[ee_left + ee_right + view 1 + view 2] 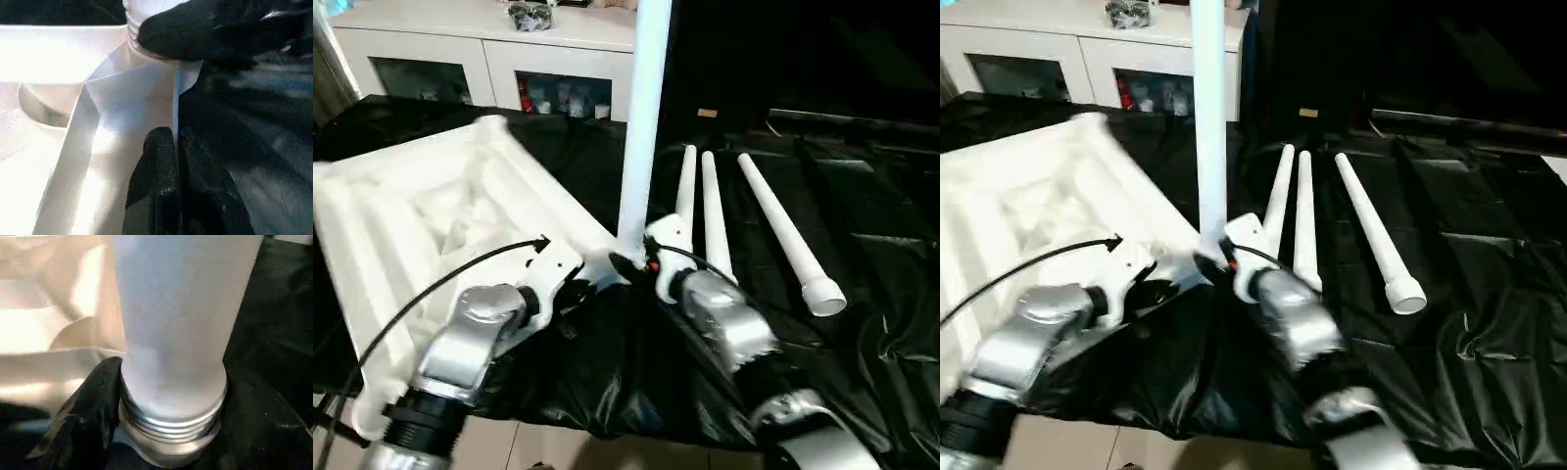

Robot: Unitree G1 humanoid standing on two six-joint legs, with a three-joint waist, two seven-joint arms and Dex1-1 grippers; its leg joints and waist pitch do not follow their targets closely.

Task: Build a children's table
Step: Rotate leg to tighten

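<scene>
At the left of the head views the table top (421, 225) lies upside down on the black-covered surface (862, 294), ribbed underside up, spreading from the upper left toward the centre. The left pincer (570, 290) sits at the top's near corner; in the left wrist view its fingers (156, 181) are pressed together with the thin white rim of that corner between them, so it is closed on the table top, steadying it.

At the centre, one leg (641, 117) stands upright, its long axis vertical and running out of the top of the frame, its lower end in the corner socket (171, 450). The right wrist view shows threaded rings at the base of the leg still above the socket's lip, so I judge it not fully seated. The right pincer (631, 264) is at the foot of this leg with a black finger (83, 416) against the threads; its jaws are closed around the leg's base, gripping it.

The coming move turns on this: the leg rises straight up from the right pincer, which is the farther arm, and must go down along that vertical axis.

To the right, three spare legs (783, 230) lie on the surface, fanned toward the upper centre.
</scene>
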